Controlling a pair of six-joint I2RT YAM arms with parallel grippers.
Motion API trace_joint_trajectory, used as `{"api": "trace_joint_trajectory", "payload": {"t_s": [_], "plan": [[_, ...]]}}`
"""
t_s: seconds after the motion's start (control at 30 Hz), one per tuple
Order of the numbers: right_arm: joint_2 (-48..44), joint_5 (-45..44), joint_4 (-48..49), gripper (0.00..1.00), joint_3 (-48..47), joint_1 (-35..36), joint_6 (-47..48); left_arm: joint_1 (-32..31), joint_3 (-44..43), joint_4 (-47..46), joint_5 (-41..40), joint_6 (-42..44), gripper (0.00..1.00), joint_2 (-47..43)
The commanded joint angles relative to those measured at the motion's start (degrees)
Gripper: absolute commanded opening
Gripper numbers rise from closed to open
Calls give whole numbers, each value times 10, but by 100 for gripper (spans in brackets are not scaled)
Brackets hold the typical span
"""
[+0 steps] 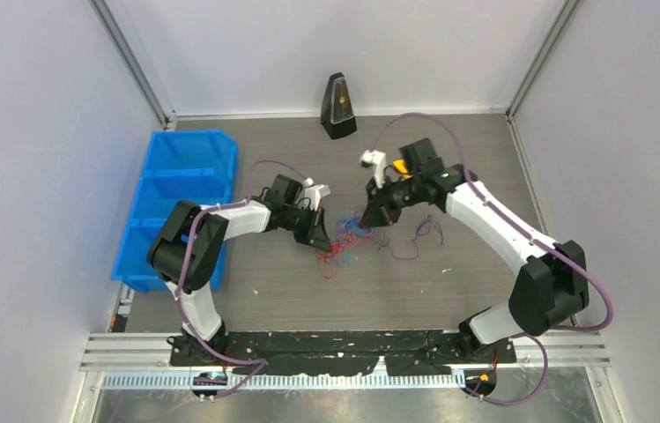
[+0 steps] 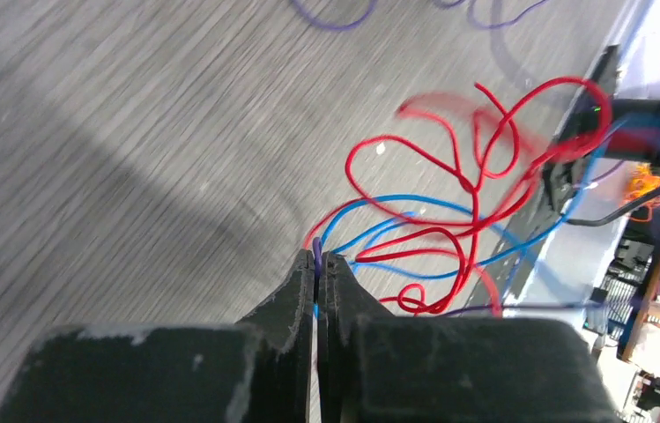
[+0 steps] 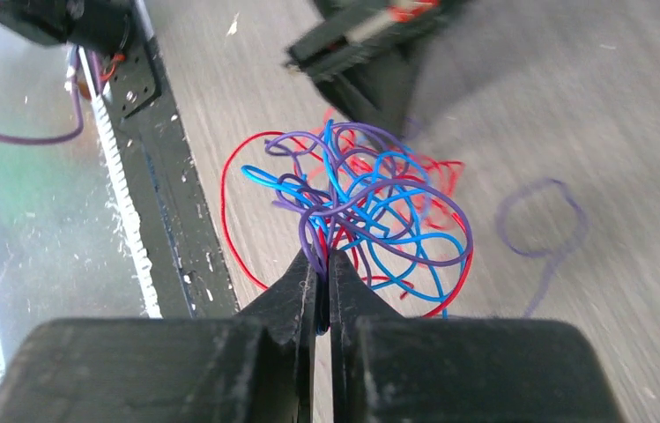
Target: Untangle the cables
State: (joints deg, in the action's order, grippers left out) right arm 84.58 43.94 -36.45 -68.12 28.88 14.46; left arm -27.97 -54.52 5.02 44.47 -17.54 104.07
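Note:
The cables (image 1: 344, 247) are a knot of thin red, blue and purple wires in the middle of the table. My left gripper (image 1: 324, 240) is at the knot's left side. In the left wrist view it (image 2: 317, 257) is shut on a purple and a blue strand, and red and blue loops (image 2: 449, 233) trail away beyond it. My right gripper (image 1: 368, 218) is at the knot's upper right. In its own wrist view it (image 3: 322, 256) is shut on purple, red and blue strands at the near edge of the tangle (image 3: 379, 194). The left gripper (image 3: 379, 79) shows on the far side.
Loose purple strands (image 1: 423, 233) lie to the right of the knot, one seen as a loop (image 3: 542, 220). A blue bin (image 1: 181, 198) stands at the left. A black pyramid-shaped object (image 1: 337, 106) stands at the back wall. A metal rail (image 1: 344, 357) runs along the near edge.

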Motion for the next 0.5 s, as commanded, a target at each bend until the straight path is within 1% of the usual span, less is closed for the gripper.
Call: {"api": "trace_joint_trajectory", "payload": {"t_s": [0.0, 0.03, 0.17, 0.23, 0.47], "plan": [[-56, 54, -57, 5, -53, -101, 21, 28, -5, 116, -56, 65, 0, -45], [-69, 59, -69, 5, -60, -136, 28, 37, 1, 128, -65, 71, 0, -56], [-98, 70, -149, 5, -97, -225, 74, 84, 13, 173, -84, 93, 0, -87], [-106, 74, -178, 5, -112, -258, 95, 114, 18, 183, -80, 83, 0, -102], [-111, 82, -240, 6, -159, -375, 151, 178, 20, 254, -105, 131, 0, -176]]}}
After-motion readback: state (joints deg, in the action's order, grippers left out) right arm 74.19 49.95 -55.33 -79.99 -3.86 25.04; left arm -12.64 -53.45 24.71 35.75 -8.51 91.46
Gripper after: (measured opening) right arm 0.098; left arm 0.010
